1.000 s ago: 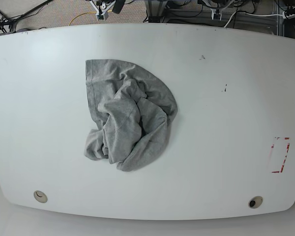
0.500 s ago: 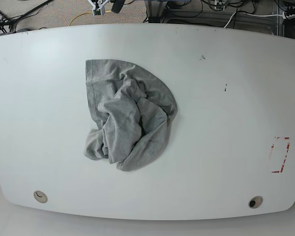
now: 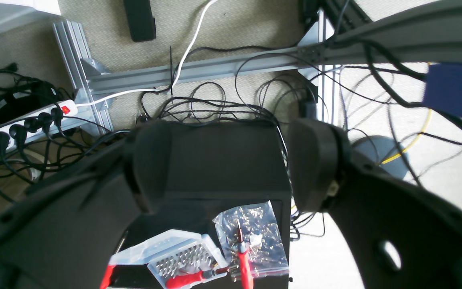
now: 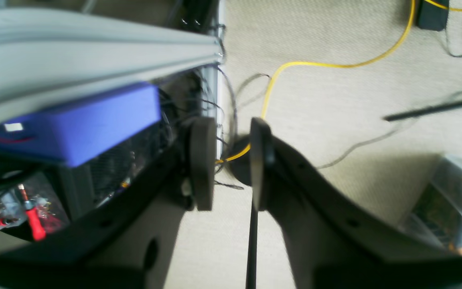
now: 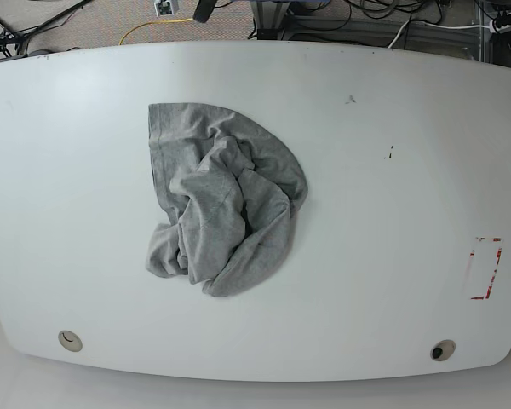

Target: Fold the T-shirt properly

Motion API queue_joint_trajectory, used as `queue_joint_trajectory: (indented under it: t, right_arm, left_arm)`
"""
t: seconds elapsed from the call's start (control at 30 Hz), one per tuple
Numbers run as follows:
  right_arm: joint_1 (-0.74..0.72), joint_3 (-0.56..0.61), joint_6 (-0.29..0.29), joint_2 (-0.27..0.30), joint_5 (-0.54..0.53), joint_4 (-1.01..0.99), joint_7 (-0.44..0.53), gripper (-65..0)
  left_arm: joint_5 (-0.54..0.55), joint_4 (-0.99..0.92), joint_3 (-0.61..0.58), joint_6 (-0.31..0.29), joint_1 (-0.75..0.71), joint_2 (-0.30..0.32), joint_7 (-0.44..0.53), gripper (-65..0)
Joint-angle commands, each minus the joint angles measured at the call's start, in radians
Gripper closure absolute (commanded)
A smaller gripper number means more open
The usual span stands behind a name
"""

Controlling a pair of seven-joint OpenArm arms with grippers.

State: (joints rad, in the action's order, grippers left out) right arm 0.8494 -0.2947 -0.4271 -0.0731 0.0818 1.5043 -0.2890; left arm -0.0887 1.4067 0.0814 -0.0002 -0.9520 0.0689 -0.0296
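**T-shirt lay crumpled on the table while both arms hung off it**

The T-shirt [image 5: 222, 200] sat in a wrinkled grey heap on the white table [image 5: 392, 213], left of centre in the base view; its upper part spread flatter toward the far edge, while the lower part bunched into thick folds and a loose lobe at the near-left; no lettering showed on the cloth; nothing touched it, and neither arm appeared over the tabletop in that view. A small red-marked rectangle [image 5: 485, 267] stood near the table's right edge, well apart from the garment; 2 round holes [image 5: 69, 340] pierced the near rim.

The left gripper [image 3: 231, 164] stood wide, its 2 dark pads far apart with nothing between them; beyond it lay a black box [image 3: 223, 160] on the floor, with a clear case of screwdriver bits [image 3: 175, 257], a red-handled screwdriver [image 3: 193, 277] and a plastic bag of small parts [image 3: 253, 235] on top; a white power strip [image 3: 22, 124] and tangled black cables ran along an aluminium frame [image 3: 199, 70].

The right gripper [image 4: 227, 162] stood narrow, its jaws nearly parallel with a slim gap and empty; behind them a yellow cable [image 4: 315, 64] curved over beige carpet, and a blue box [image 4: 82, 124] sat under the table edge at the left.
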Motion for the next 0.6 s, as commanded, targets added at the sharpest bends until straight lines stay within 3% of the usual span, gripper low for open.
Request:
queue_joint_trajectory:
  t: [0.0,0.33,0.57]
  right_arm:
    - [0.057,0.016,-0.003,0.012,-0.027,0.084,0.007,-13.6]
    - [0.258,0.058,-0.003,0.009,-0.053,0.367,-0.011,-13.6]
    - [0.311,0.053,-0.002,0.008,-0.053,0.5,-0.008,-13.6]
  left_arm:
    - [-0.001,0.076,0.03,0.007,-0.045,0.001,0.017,-41.5]
    - [0.0,0.426,0.07,0.007,-0.216,0.001,0.01,-41.9]
    - [0.0,0.586,0.07,0.007,-0.239,0.001,0.01,-43.7]
